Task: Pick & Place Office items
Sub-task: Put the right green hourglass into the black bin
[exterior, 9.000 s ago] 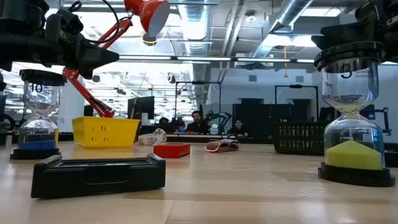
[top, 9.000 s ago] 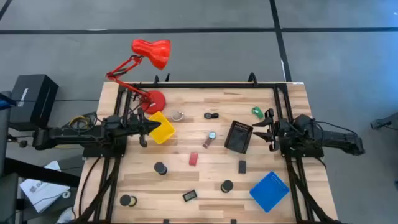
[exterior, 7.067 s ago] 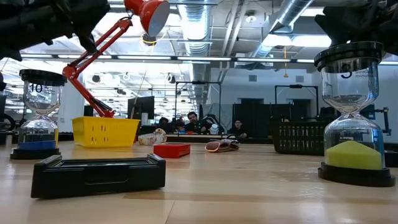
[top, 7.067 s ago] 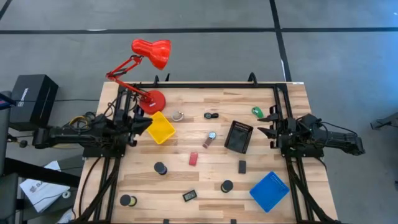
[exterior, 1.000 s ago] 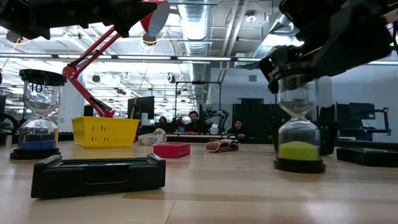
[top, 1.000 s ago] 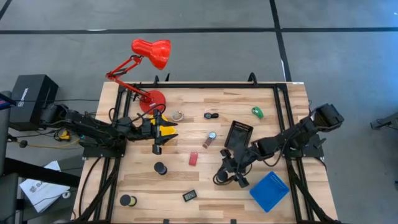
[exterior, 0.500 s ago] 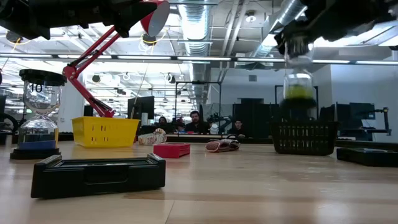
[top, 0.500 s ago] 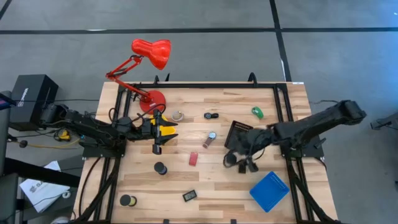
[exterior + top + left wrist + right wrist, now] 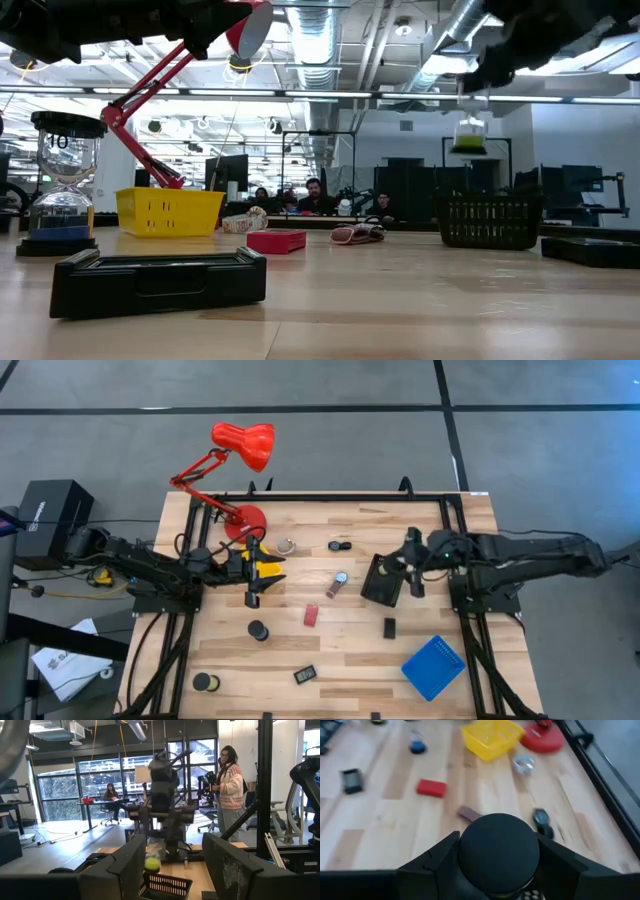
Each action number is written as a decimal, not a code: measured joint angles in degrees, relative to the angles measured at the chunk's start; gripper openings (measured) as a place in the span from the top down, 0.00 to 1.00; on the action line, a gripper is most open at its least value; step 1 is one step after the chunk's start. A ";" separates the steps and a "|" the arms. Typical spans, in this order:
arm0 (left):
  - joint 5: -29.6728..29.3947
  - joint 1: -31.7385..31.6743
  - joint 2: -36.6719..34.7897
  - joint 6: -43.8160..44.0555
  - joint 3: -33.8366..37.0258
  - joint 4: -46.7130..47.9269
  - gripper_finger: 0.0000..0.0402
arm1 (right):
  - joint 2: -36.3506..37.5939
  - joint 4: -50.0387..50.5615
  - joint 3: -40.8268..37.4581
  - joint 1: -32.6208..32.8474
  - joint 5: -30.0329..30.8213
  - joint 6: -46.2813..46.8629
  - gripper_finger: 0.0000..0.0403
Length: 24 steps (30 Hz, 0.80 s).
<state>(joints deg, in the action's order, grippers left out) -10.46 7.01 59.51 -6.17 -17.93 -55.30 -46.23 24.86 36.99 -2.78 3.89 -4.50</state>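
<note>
The blue-sand hourglass (image 9: 62, 180) nearest the low camera carries a "10" on its glass, the only writing I can make out from here. The right gripper (image 9: 410, 565) is clamped around a sand timer with yellow-green sand (image 9: 470, 135), its black cap (image 9: 499, 852) filling the wrist view between the two fingers, and it hangs in the air directly above the black mesh tray (image 9: 381, 582). Half a second ago that timer was lower and just short of the tray on the near side; a second ago it stood on the table (image 9: 330, 660) in front of the tray, beside the blue tray (image 9: 433, 667). The left gripper (image 9: 254, 573) is poised over the yellow tray (image 9: 268, 569) with its fingers (image 9: 125, 870) spread apart and nothing between them. The red block (image 9: 311, 615) lies on the wood between the yellow tray and the black mesh tray, and the blue-sand hourglass stands near it on the yellow tray's side.
</note>
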 joint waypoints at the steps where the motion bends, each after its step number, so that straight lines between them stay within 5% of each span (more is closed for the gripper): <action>1: 0.00 -0.01 0.00 0.00 0.00 -0.36 0.53 | -0.16 -0.22 -0.87 -0.92 -0.76 0.04 0.49; 24: 0.00 -0.02 -0.01 0.00 0.00 -1.46 0.53 | -3.71 -18.16 -15.77 -8.20 -5.52 7.90 0.50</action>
<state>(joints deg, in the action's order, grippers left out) -10.46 6.99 59.51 -6.17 -17.93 -56.75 -49.94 6.70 21.21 -10.98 -1.63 3.41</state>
